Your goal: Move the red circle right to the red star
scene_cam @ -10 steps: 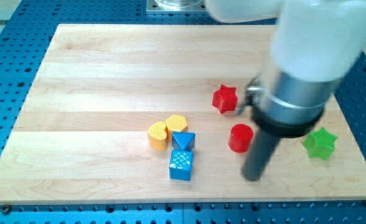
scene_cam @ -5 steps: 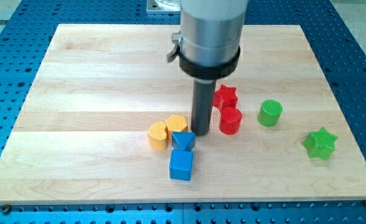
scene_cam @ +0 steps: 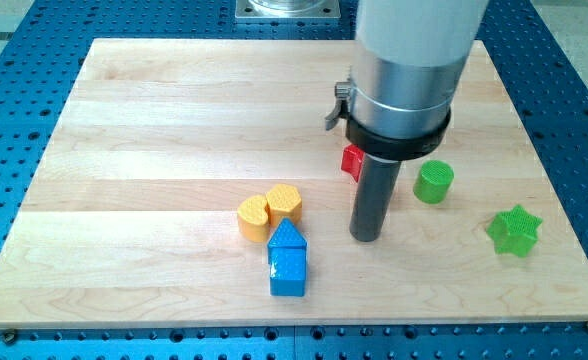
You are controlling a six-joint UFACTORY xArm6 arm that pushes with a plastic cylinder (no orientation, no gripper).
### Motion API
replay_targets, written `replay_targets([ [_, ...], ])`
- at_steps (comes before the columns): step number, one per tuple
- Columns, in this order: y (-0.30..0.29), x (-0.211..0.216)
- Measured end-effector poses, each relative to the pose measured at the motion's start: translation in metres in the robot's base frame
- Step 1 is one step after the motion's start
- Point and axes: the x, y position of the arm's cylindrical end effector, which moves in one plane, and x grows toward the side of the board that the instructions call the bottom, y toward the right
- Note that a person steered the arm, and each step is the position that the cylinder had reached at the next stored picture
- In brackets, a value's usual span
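My tip [scene_cam: 366, 238] rests on the board right of centre, at the end of the dark rod. The red star [scene_cam: 351, 160] shows only as a small red edge left of the rod, just above the tip; most of it is hidden by the arm. The red circle is not visible; it is probably hidden behind the rod. The green cylinder [scene_cam: 434, 182] stands just right of the rod.
A green star [scene_cam: 514, 230] lies near the view's right edge. Two yellow blocks [scene_cam: 270, 211] sit left of the tip, with a blue triangle [scene_cam: 288, 236] and a blue cube [scene_cam: 288, 271] below them. The wooden board [scene_cam: 154, 130] lies on a blue perforated table.
My tip moved right and slightly down, from beside the blue triangle to right of centre. The arm now hides the red circle and most of the red star. The blue blocks shifted slightly.
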Motion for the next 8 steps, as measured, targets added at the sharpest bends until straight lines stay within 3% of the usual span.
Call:
replay_targets([
  [1, -0.006, -0.037],
  [4, 0.028, -0.021],
  [6, 0.031, -0.063],
  [7, 0.077, -0.069],
  [8, 0.101, -0.038],
])
